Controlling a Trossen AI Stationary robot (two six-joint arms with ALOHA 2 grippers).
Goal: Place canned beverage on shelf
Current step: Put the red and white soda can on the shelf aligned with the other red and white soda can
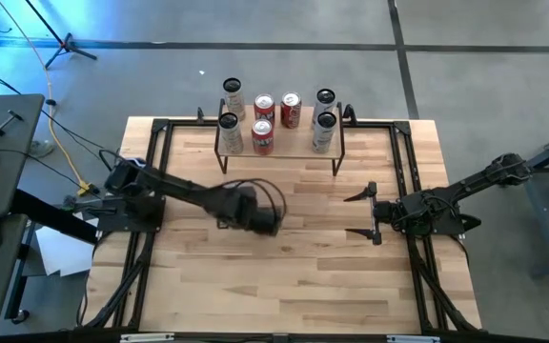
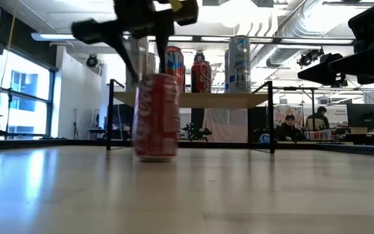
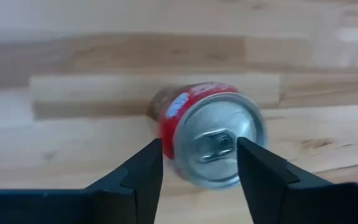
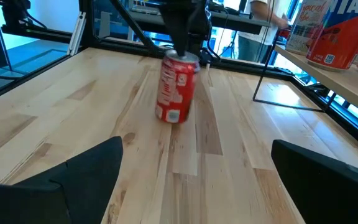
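The left arm stretches from the left edge of the table (image 1: 303, 286) toward its middle, its wrist bent so the left gripper (image 3: 199, 163) points straight down over a red can (image 2: 156, 117) standing on the bare wood. In the left wrist view the left dark finger sits close beside the rim of the can's silver top and the tip of the right one overlaps the top, though whether they actually press it cannot be told; in the low view the can looks slightly tilted. The can stands in front of the shelf (image 1: 284, 152), which sits at the far edge of the table and carries red and silver cans (image 1: 276, 119). The right arm waits near the right edge, its right gripper (image 1: 367, 212) spread wide and empty, aimed toward the middle of the table.
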